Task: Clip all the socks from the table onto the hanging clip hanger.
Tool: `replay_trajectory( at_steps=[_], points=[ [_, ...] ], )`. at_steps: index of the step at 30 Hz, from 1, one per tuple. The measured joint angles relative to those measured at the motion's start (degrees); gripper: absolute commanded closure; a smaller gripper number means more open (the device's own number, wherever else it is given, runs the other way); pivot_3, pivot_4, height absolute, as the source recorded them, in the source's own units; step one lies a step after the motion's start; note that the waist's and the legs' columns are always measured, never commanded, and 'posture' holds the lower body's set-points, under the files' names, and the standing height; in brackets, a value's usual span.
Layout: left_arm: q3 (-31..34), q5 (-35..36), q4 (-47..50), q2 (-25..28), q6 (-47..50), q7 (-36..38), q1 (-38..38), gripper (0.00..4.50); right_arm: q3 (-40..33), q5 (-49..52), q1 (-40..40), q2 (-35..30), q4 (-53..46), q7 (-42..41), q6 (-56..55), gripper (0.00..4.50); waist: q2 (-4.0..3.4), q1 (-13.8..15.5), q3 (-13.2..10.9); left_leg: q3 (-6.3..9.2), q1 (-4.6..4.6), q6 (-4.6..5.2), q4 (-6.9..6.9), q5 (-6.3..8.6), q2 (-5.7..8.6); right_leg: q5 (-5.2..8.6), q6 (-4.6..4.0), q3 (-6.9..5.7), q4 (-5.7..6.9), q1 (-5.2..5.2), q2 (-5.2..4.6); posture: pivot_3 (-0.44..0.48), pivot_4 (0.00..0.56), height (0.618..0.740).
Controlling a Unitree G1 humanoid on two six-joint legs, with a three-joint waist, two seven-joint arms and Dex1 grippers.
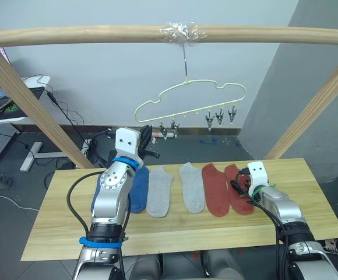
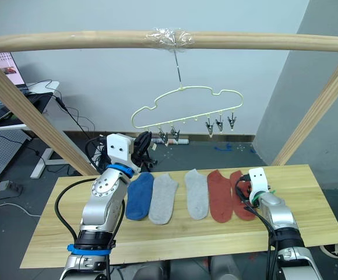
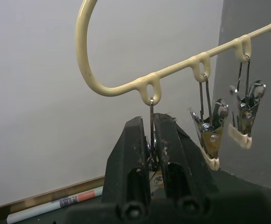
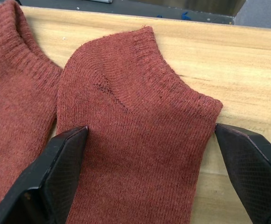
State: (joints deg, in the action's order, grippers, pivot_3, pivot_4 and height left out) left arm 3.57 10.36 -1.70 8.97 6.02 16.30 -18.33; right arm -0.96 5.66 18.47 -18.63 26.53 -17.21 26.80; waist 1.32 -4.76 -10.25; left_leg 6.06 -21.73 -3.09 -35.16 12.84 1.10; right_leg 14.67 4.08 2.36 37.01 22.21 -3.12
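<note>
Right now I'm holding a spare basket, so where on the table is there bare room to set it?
The table is bare right of the rust red socks, past the right gripper, and along its left end beside the blue sock. The middle is crowded with socks.

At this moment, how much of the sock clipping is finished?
None done: the clip hanger carries no sock. In hand: the left gripper is shut on its leftmost clip; the right gripper straddles a rust-red sock, open. The socks lie on the table.
</note>
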Motion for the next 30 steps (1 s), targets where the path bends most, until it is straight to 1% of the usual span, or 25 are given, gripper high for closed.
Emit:
replay_trajectory(
  at_steps=[1, 3, 4, 8, 12, 15, 16, 18, 19, 21, 23, 26, 28, 29, 30],
  points=[
    [0.00, 0.00, 0.12, 0.06, 0.09, 0.01, 0.00, 4.50, 0.11, -0.01, -0.12, -0.05, 0.00, -0.41, -0.12, 0.63, 0.00, 0.00, 0.00, 0.00, 0.00, 0.00, 0.00, 0.00, 0.00, 0.00, 0.00, 0.00, 0.00, 0.00, 0.00, -0.039, 0.174, 0.740],
    [0.00, -0.01, 0.35, 0.20, 0.28, 0.01, 0.00, 4.50, 0.49, -0.14, -0.40, -0.16, -0.14, -1.17, -0.47, 1.27, 0.01, 0.05, 0.01, 0.00, 0.00, 0.00, 0.00, 0.00, 0.00, 0.00, 0.00, 0.00, -0.01, -0.02, 0.00, -0.041, 0.172, 0.740],
    [0.00, -0.01, 0.41, 0.25, 0.34, 0.01, -0.01, 4.50, 0.67, -0.29, -0.58, -0.26, -0.18, -1.49, -0.74, 1.69, 0.01, 0.11, 0.01, 0.00, 0.00, 0.00, 0.00, 0.00, 0.01, 0.00, 0.00, 0.00, -0.02, -0.03, -0.01, -0.043, 0.171, 0.740],
    [-0.01, -0.03, 0.44, 0.27, 0.64, 0.09, -0.18, 4.50, 1.44, -0.55, -1.56, -0.60, -0.70, -1.98, -1.93, 3.14, 0.04, 0.34, 0.03, 0.00, 0.04, 0.00, -0.02, 0.00, 0.02, -0.01, 0.01, 0.00, -0.02, -0.07, -0.01, -0.051, 0.168, 0.740],
    [-0.08, 0.07, 0.43, 0.23, 1.11, 0.28, -0.51, 4.50, 2.26, -2.08, -3.06, -2.13, -1.67, -2.09, -3.44, 4.48, 0.06, 0.53, 0.05, 0.00, 0.05, -0.01, -0.02, 0.00, 0.02, -0.01, 0.01, 0.00, -0.02, -0.09, -0.01, -0.058, 0.163, 0.740],
    [-0.12, 1.36, 0.43, 0.03, 2.41, 1.03, -0.81, 4.50, 2.25, -2.40, -5.10, -3.32, -3.49, -2.20, -3.98, 4.48, 0.07, 0.66, 0.05, 0.00, 0.03, -0.01, -0.02, 0.00, 0.02, 0.00, 0.02, -0.01, -0.04, -0.09, -0.01, -0.063, 0.156, 0.740],
    [0.01, 2.87, 0.64, -0.27, 3.82, 1.68, -1.02, 4.50, 2.39, -2.78, -6.41, -4.12, -4.92, -2.64, -4.00, 4.48, 0.06, 0.75, 0.05, 0.00, 0.02, -0.01, -0.02, 0.00, 0.02, 0.00, 0.02, -0.01, -0.05, -0.08, -0.01, -0.063, 0.156, 0.740],
    [1.19, 7.96, 1.82, -0.72, 8.74, 3.19, -1.22, 4.50, 3.66, -4.16, -9.96, -6.78, -9.15, -4.27, -4.03, 4.48, 0.06, 1.01, 0.05, -0.02, -0.01, -0.01, -0.01, 0.00, 0.02, 0.00, 0.03, 0.00, -0.06, -0.03, -0.02, -0.066, 0.156, 0.740],
    [1.59, 9.33, 2.00, -0.82, 10.07, 3.39, -1.33, 4.50, 3.99, -4.49, -10.74, -7.48, -10.01, -4.66, -3.98, 4.48, 0.06, 0.98, 0.05, -0.01, -0.02, -0.01, -0.01, 0.00, 0.02, 0.01, 0.03, 0.00, -0.06, -0.03, -0.02, -0.067, 0.154, 0.740],
    [3.36, 14.80, 2.94, -1.11, 15.47, 4.22, -1.81, 4.50, 4.74, -4.57, -13.25, -9.32, -14.29, -7.26, -3.02, 4.48, 0.05, 0.81, 0.04, -0.02, -0.02, -0.01, -0.01, 0.00, 0.01, 0.01, 0.04, 0.00, -0.03, 0.00, -0.02, -0.072, 0.152, 0.740],
    [7.01, 23.01, 3.93, -1.37, 23.37, 4.45, -2.23, 4.50, 5.11, -1.95, -15.40, -10.87, -22.86, -11.71, 1.60, 4.48, 0.03, 0.25, 0.03, 0.00, -0.02, -0.01, -0.01, 0.00, -0.02, 0.01, 0.04, 0.00, 0.01, 0.02, 0.00, -0.072, 0.152, 0.740],
    [11.19, 32.59, 4.48, -1.04, 32.33, 4.12, -2.81, 4.50, 4.83, 3.55, -15.42, -12.38, -35.34, -16.29, 10.49, 4.48, 0.06, -0.29, 0.01, 0.02, 0.00, -0.01, -0.02, 0.00, -0.03, 0.01, 0.04, -0.01, 0.03, 0.01, 0.02, -0.077, 0.154, 0.740],
    [13.41, 38.08, 5.07, -0.10, 37.25, 3.47, -2.84, 4.50, 2.89, 10.69, -13.93, -10.37, -43.04, -17.57, 20.17, 4.48, 0.13, -0.29, -0.02, 0.11, -0.01, -0.01, -0.02, 0.00, -0.07, 0.01, 0.04, -0.08, 0.03, 0.01, 0.06, -0.082, 0.152, 0.740],
    [14.35, 40.05, 5.59, 0.26, 39.06, 2.98, -2.91, 4.50, 2.11, 14.29, -12.74, -8.58, -46.18, -17.71, 24.80, 4.48, 0.15, -0.24, -0.04, 0.15, -0.04, -0.01, -0.02, 0.00, -0.07, 0.01, 0.04, -0.12, 0.02, 0.01, 0.06, -0.084, 0.155, 0.740],
    [14.72, 41.04, 5.69, 0.46, 40.04, 2.84, -3.08, 4.50, 2.04, 16.29, -12.02, -7.55, -47.92, -17.69, 27.15, 4.48, 0.15, -0.11, -0.04, 0.15, -0.04, -0.02, -0.02, 0.00, -0.06, 0.01, 0.03, -0.13, 0.01, 0.01, 0.06, -0.082, 0.152, 0.740]
  ],
)
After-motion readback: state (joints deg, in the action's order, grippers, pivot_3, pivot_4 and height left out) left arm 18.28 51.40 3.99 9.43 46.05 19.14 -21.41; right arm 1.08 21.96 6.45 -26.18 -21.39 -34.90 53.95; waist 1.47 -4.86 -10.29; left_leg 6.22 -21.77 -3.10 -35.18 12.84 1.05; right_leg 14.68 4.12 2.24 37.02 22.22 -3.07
